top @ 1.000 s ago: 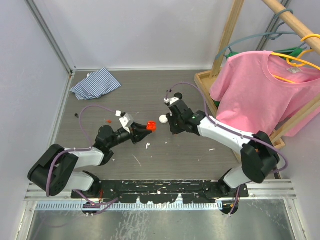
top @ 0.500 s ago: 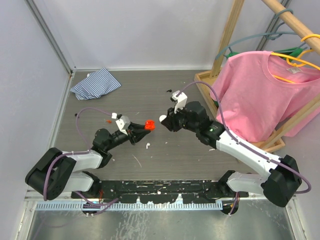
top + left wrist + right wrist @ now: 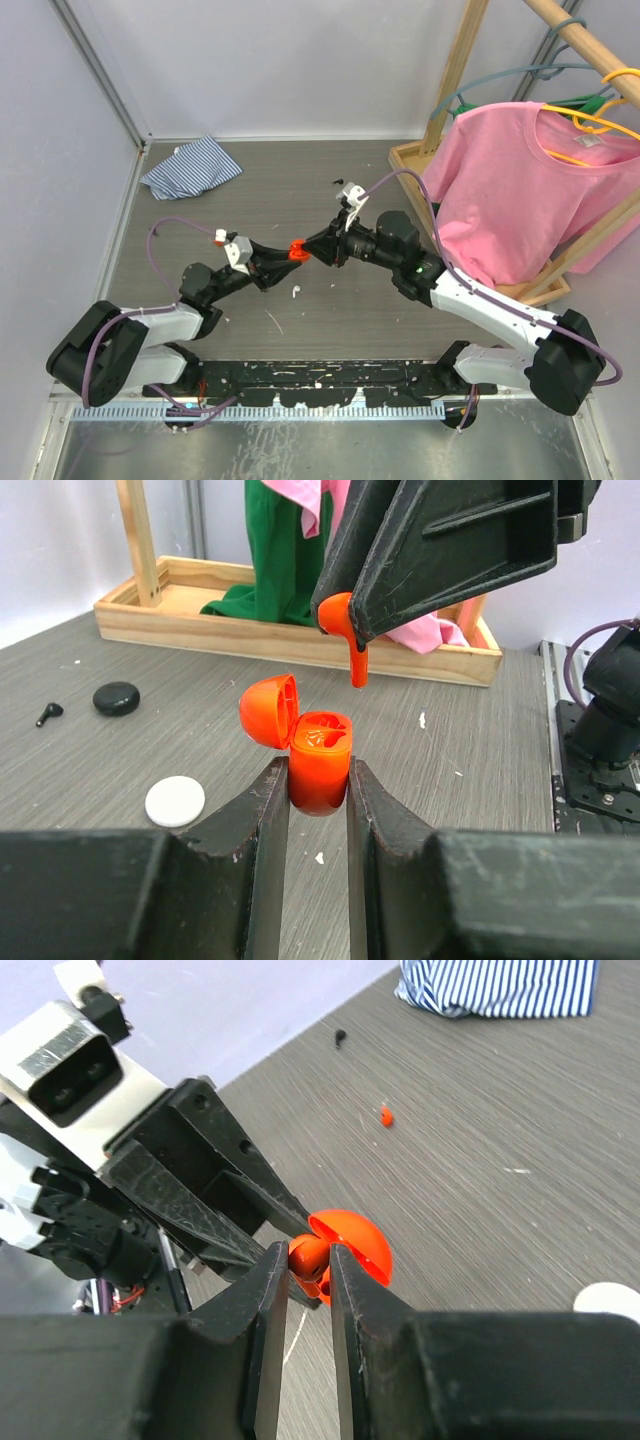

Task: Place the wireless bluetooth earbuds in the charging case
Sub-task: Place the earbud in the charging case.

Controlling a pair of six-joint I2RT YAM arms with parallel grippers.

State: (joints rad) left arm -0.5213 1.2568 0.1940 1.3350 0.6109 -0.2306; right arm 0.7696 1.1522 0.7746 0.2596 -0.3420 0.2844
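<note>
Just above the open case (image 3: 320, 765) hangs an earbud (image 3: 351, 640).

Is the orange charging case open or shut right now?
Open: the charging case has its lid flipped back, hollow showing. The left gripper holds it; the right gripper holds an earbud just above.

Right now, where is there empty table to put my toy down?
Bare table lies at the back, between the striped cloth and the wooden frame, and at the front between the white earbud and the right arm. The middle is crowded: both jaws meet at the red case.
</note>
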